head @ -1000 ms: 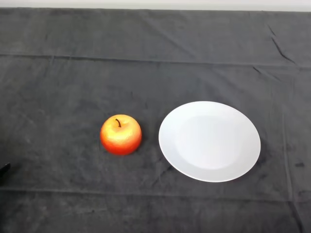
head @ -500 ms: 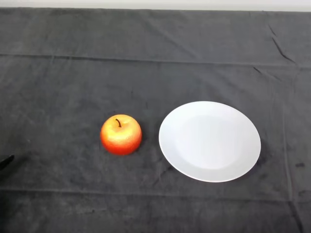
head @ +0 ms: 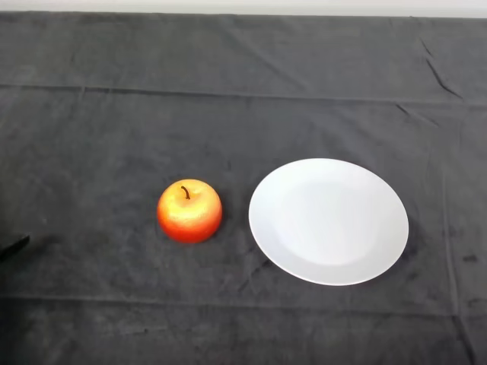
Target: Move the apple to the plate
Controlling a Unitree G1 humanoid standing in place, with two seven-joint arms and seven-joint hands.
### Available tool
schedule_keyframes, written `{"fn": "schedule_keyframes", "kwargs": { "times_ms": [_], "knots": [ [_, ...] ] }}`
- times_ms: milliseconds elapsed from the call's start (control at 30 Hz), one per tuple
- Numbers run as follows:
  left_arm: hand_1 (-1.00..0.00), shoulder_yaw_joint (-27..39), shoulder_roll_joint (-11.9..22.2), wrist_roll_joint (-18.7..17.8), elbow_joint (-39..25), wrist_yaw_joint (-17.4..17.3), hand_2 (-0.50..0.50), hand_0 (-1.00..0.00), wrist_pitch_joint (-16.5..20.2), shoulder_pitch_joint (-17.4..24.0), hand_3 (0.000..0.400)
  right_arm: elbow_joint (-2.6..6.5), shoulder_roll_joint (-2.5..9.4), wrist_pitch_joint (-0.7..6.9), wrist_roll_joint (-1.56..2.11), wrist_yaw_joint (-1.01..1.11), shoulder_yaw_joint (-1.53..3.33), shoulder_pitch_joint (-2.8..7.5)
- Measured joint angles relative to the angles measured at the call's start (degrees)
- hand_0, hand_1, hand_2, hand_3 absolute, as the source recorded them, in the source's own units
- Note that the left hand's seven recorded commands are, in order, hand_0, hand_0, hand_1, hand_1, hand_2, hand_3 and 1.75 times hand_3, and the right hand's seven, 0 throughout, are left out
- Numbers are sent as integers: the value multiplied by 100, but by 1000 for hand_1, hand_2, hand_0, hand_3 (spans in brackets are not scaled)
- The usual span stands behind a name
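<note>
A red and yellow apple (head: 189, 211) with a dark stem stands upright on the dark cloth, just left of a white round plate (head: 328, 220). The plate holds nothing. A small gap of cloth lies between the apple and the plate's rim. Only a black tip of my left hand (head: 14, 246) shows at the far left edge, well left of the apple and apart from it. The rest of the hand is out of the picture.
The dark cloth (head: 228, 99) covers the whole table, with creases across the back and front. A pale strip (head: 243, 6) runs along the far edge.
The black tip of my left hand has come a little further in and upward at the left edge. The apple and the plate have not moved.
</note>
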Motion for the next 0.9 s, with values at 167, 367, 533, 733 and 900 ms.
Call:
{"fn": "schedule_keyframes", "kwargs": {
  "times_ms": [167,367,533,733,900],
  "knots": [
    [0,-74,1,130,-462,3,0,0,150,-8,0,0,0,0,0,0,-1,0],
    [0,-196,0,348,-1054,87,0,0,453,-9,0,0,0,0,0,0,-2,0],
    [0,-365,-10,501,-1588,103,0,0,742,-9,0,0,0,0,0,0,0,0],
    [0,-597,-48,682,-2000,95,0,0,989,-9,0,0,1,0,0,0,1,0],
    [0,-824,-209,834,-2194,93,0,0,1195,-8,0,0,2,0,0,0,0,0]
  ]
}}
